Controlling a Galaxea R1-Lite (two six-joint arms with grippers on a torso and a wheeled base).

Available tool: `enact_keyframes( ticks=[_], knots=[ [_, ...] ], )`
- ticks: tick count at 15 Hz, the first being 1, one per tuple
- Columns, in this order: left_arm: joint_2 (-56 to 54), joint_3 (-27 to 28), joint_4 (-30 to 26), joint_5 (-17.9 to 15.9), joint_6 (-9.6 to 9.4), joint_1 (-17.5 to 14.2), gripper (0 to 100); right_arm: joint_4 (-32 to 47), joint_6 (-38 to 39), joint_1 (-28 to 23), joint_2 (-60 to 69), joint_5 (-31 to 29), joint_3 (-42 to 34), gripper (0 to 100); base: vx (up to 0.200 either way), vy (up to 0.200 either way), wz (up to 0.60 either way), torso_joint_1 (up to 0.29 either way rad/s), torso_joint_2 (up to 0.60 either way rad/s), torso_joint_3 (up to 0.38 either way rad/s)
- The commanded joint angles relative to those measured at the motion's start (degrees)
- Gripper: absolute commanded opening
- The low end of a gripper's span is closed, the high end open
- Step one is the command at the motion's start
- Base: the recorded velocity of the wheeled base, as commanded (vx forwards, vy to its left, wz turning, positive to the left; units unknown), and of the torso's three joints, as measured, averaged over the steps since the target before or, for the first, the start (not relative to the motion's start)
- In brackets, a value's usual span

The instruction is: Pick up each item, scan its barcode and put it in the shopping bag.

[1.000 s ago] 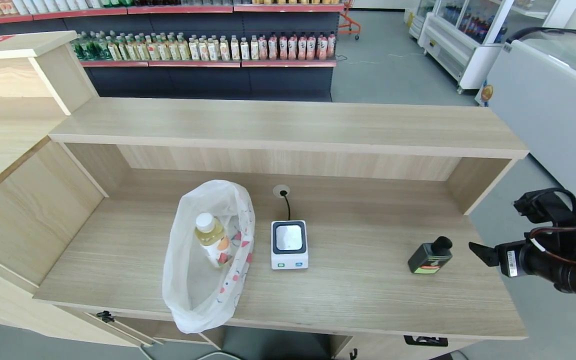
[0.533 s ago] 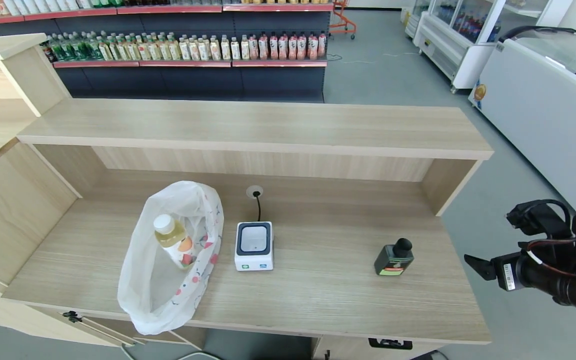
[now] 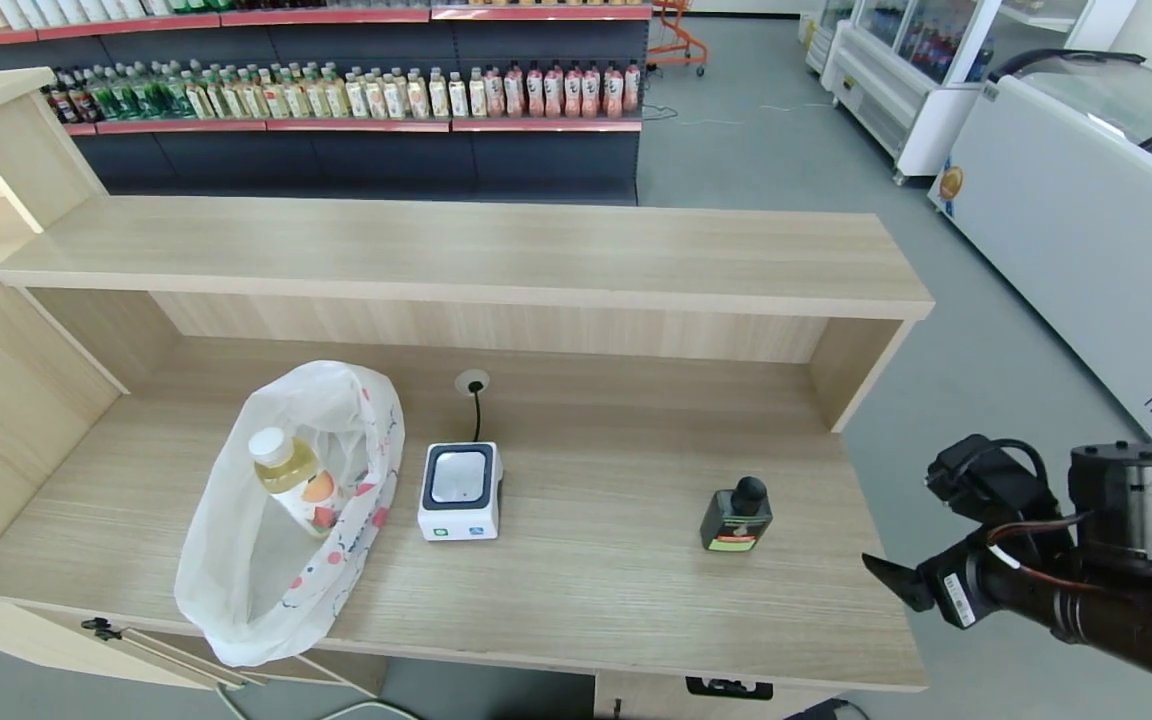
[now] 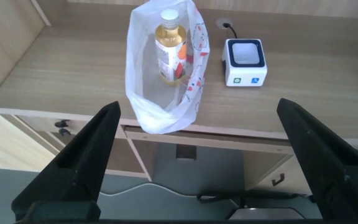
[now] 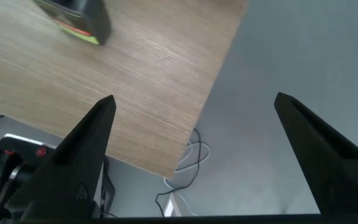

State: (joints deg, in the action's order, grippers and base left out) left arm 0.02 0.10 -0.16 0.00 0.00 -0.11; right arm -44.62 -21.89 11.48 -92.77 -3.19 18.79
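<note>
Black tubular right arm (image 3: 1096,605) at the head view's lower right, with a grey-topped round joint (image 3: 1136,490), white label (image 3: 956,598) and red-and-white cable (image 3: 1036,578); left hand (image 4: 194,158) and right hand (image 5: 191,155) are black, tapered.

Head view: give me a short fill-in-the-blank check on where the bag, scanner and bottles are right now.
1. The white-capped bottle stands ____ the shopping bag.
2. The scanner sits on the counter ____ the shopping bag and the dark bottle.
3. The right gripper, off the counter's edge, is ____ and holds nothing.
Missing words: inside; between; open.
</note>
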Motion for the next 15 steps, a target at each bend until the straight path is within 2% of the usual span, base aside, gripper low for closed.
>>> enact_keyframes(
  ticks=[1,6,10,15],
  knots=[
    [0.0,0.0,0.0,0.0,0.00,-0.1,100,0.0,-0.1,4.0,-2.0,-0.2,-0.9,100,0.000,0.000,0.00,0.000,0.00,0.000],
    [0.0,0.0,0.0,0.0,0.00,-0.1,100,-0.4,-3.2,5.3,-6.9,-0.2,-0.2,100,0.000,0.000,0.00,0.000,0.00,0.000],
    [0.0,0.0,0.0,0.0,0.00,-0.1,100,-0.6,-11.4,5.0,-12.0,0.0,6.9,100,0.000,0.000,0.00,0.000,0.00,0.000],
    [0.0,0.0,0.0,0.0,0.00,-0.1,100,-0.6,-11.2,5.3,-18.9,1.7,12.8,100,0.000,0.000,0.00,0.000,0.00,0.000]
  ],
)
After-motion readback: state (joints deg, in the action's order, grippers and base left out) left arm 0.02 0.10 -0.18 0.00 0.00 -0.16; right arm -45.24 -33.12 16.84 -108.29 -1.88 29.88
